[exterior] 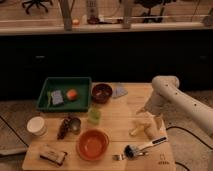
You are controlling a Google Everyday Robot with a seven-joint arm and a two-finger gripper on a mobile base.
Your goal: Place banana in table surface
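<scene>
Large, light tan wooden desk (pixel 120 117) fills the lower view. White jointed arm (pixel 175 95) reaches in from the right, over the desk's right half. Green rectangular tray (pixel 65 80) sits at the left rear, and a round orange-red bowl (pixel 92 143) at front centre. Small, pale yellow, curved banana (pixel 139 130) lies right of that bowl, just behind the black-and-white handled brush (pixel 145 146), with its long axis roughly left-right. Claw (pixel 152 120) is at the banana's right end; I cannot tell its state. I judge bare desk remains here, though the right edge is near.
</scene>
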